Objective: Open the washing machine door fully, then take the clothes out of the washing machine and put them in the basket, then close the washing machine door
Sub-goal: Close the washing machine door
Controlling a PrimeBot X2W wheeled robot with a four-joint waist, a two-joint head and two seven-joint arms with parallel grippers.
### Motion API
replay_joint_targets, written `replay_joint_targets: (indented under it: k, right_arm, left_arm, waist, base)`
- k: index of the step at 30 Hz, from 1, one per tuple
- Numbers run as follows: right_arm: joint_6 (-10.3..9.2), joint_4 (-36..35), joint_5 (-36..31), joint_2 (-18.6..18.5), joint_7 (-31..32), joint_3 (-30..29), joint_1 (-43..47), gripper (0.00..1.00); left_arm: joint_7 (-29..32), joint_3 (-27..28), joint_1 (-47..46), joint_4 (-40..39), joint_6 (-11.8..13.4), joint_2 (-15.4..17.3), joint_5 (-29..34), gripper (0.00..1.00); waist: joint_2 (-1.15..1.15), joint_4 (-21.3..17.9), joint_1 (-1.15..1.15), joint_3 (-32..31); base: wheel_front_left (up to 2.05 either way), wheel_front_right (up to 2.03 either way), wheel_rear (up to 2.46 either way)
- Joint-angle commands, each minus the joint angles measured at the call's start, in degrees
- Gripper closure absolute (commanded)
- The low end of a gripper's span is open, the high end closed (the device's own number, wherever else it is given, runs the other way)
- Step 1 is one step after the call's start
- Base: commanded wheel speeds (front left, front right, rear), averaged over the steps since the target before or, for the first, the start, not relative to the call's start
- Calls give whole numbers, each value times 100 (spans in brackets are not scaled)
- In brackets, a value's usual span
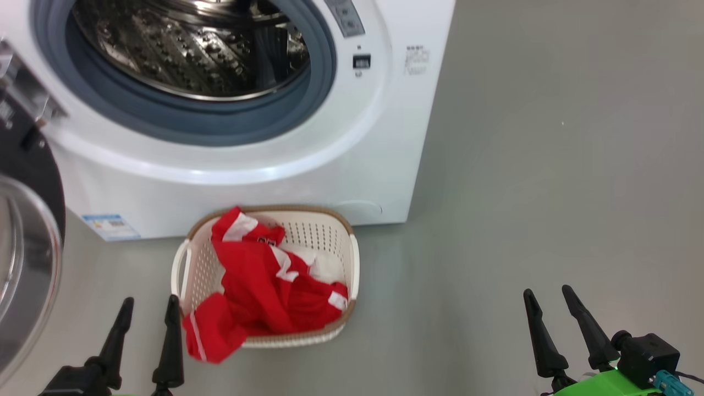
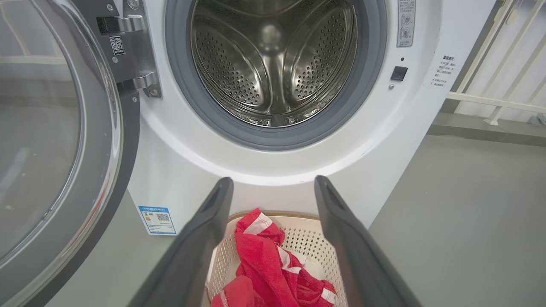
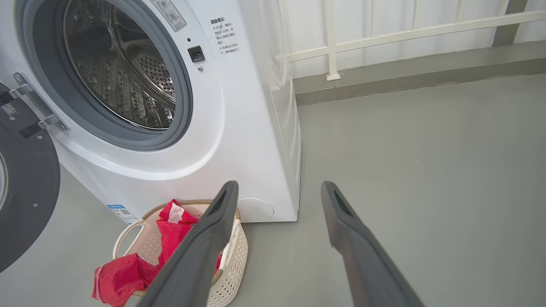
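Down low, clothes (image 1: 264, 286) heaped in the basket (image 1: 324, 234) just before the washer (image 1: 352, 165), one corner spilling over the near rim; drum (image 1: 187, 49) all bare steel, door (image 1: 25, 264) swung wide; left gripper (image 1: 150, 300) and right gripper (image 1: 547, 290) spread, empty.

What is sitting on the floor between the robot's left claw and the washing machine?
The basket with the red clothes, one end spilling over its rim. The head view shows it between the left claw and the washing machine.
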Motion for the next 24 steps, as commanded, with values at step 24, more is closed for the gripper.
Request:
replay_joint_targets:
  k: [24]
  right_arm:
    - [43, -131, -49, -66, -37, 166, -114, 0]
  left_arm:
    - [-29, -28, -88, -136, -30, 110, 13, 0]
  waist:
    - [0, 54, 0, -82]
  base:
    - [-56, 56, 0]
